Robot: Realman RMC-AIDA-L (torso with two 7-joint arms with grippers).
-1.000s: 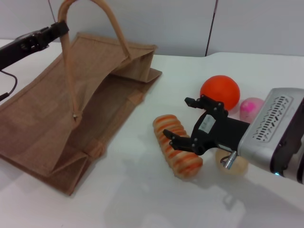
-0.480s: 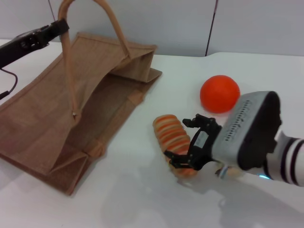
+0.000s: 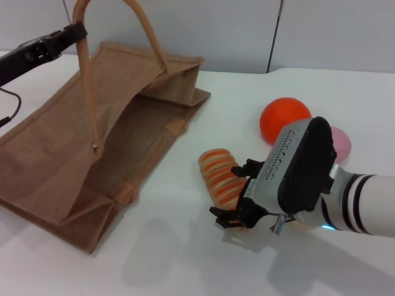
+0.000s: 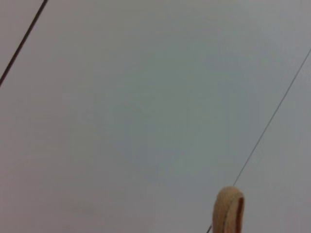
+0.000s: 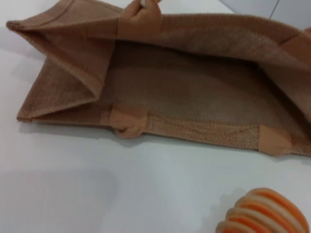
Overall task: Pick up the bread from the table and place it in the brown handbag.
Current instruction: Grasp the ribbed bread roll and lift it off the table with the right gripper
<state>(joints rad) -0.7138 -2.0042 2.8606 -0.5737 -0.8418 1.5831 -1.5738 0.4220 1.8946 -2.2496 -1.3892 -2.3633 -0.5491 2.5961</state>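
Note:
The bread [image 3: 217, 172], an orange and cream striped loaf, lies on the white table [image 3: 179, 259] just right of the brown handbag [image 3: 62, 142]. My right gripper [image 3: 236, 192] is open, with one finger on each side of the loaf's near end. The right wrist view shows the loaf's end [image 5: 265, 211] and the bag's open mouth [image 5: 194, 82] beyond it. My left gripper [image 3: 73, 32] is at the top left, shut on the bag's handle [image 3: 86, 74] and holding it up so the mouth gapes. The handle's tip shows in the left wrist view [image 4: 228, 208].
An orange ball [image 3: 281, 118] and a pink ball [image 3: 340, 140] sit on the table behind my right arm. A grey wall runs along the table's far edge. The bag lies on its side with its mouth facing the loaf.
My right gripper has moved left and nearer along the loaf, now straddling its near end. The pink ball shows again behind the arm. The left arm and the bag have barely moved.

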